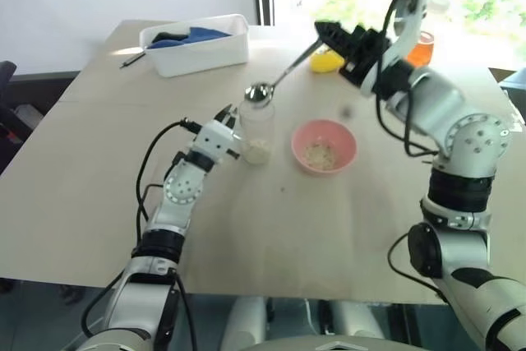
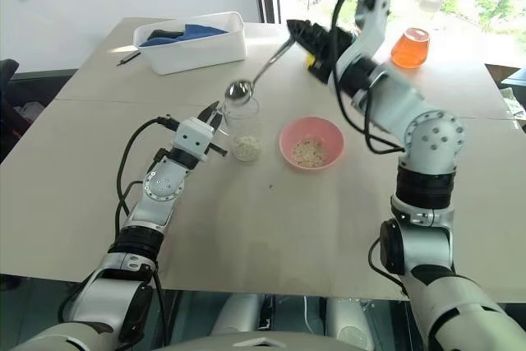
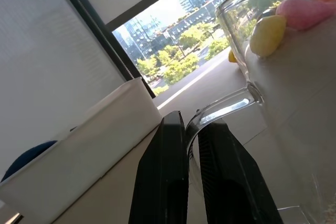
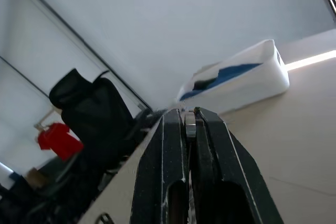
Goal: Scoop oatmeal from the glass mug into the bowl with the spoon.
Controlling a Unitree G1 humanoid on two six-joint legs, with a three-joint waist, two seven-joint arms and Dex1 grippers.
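While we are working across the table [image 1: 99, 203] from left to right, these lines are tracking the scooping job:

Far left: we are passing a white tub [image 1: 197, 43] holding something blue, well apart from the work.

Left gripper [image 1: 233, 117]: we are pinching the handle of the glass mug [image 1: 256, 129] between closed fingers [image 3: 163, 171], steadying it upright just beside the bowl.

Oatmeal [image 1: 258, 151]: a low layer is sitting in the bottom of the mug, and a thin scatter is already lying in the bowl.

Spoon [image 1: 275, 84]: we are holding it by the handle end, its oval head hovering just above the mug's rim and angling down toward the opening.

Bowl [image 1: 324, 145]: pink, standing to the right of the mug, near but not touching.

Right gripper [image 1: 330, 35]: we are clamping the spoon handle tightly, raised above the table.

Progress: we are judging the job partly done, with some flakes delivered, more remaining in the mug, and another dip apparently coming.

Hard to make out: we cannot tell whether the spoon head is carrying any flakes; an orange flask [image 2: 410, 47] and a yellow object [image 1: 326, 60] are sitting partly hidden behind the right arm.
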